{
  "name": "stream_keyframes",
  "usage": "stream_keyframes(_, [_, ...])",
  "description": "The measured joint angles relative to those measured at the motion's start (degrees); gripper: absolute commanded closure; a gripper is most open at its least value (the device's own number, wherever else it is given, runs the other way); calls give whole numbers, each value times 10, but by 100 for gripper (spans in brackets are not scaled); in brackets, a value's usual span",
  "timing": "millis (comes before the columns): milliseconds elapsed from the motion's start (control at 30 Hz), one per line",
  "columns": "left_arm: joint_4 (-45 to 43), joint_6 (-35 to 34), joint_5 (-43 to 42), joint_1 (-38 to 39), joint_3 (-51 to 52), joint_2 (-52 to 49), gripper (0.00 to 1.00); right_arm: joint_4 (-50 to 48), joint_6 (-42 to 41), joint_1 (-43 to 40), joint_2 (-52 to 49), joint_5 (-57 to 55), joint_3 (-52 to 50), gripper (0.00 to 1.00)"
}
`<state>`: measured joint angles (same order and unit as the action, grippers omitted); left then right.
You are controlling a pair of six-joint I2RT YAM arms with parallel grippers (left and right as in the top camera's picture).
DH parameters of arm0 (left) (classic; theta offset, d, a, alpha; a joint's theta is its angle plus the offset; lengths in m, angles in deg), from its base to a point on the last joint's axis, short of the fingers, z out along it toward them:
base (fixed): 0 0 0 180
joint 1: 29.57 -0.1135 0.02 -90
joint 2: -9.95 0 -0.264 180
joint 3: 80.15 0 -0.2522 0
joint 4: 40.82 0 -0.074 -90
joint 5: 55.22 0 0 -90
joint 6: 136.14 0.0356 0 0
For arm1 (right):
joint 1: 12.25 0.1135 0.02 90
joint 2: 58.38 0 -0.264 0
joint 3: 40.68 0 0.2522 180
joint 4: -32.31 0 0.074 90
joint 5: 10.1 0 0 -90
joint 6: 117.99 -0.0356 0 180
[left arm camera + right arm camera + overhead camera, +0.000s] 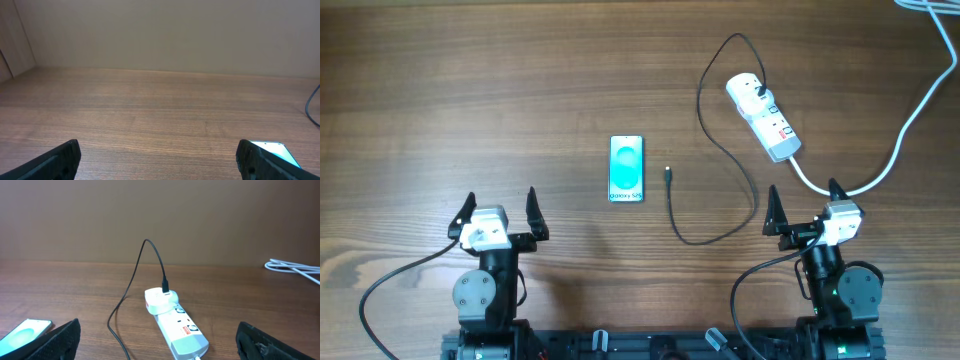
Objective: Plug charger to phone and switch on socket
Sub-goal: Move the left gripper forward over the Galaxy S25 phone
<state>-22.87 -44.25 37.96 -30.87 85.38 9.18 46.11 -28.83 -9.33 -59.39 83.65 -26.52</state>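
Jaws gape empty on my left gripper point(500, 200) and right gripper point(804, 192) by the near edge. Phone point(626, 169) lies mid-table, charger point(700, 95) tip beside it, apart; socket point(765, 117) sits toward the far-right corner.

You can see the phone point(626, 169) lying flat in the middle of the frame, its screen glowing blue. The charger point(700, 95) is a thin black cable. Its small tip point(668, 174) lies just right of the phone, not touching. Its plug point(761, 91) sits in the slanted white socket point(764, 117), upper right.
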Motion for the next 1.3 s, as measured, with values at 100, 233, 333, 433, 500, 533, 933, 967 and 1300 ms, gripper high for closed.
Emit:
stream_keyframes(100, [0,0,0,0,0,0,0,0,0,0,0,0,0,0])
stream_keyframes(233, [0,0,0,0,0,0,0,0,0,0,0,0,0,0])
stream_keyframes(333, [0,0,0,0,0,0,0,0,0,0,0,0,0,0])
stream_keyframes(433, [0,0,0,0,0,0,0,0,0,0,0,0,0,0])
stream_keyframes(500, [0,0,0,0,0,0,0,0,0,0,0,0,0,0])
stream_keyframes(533, [0,0,0,0,0,0,0,0,0,0,0,0,0,0])
stream_keyframes(933, [0,5,0,0,0,0,0,0,0,0,0,0,0,0])
stream_keyframes(967, [0,8,0,0,0,0,0,0,0,0,0,0,0,0])
stream_keyframes(1300, [-297,-102,-291,-2,3,0,0,0,0,0,-1,0,0,0])
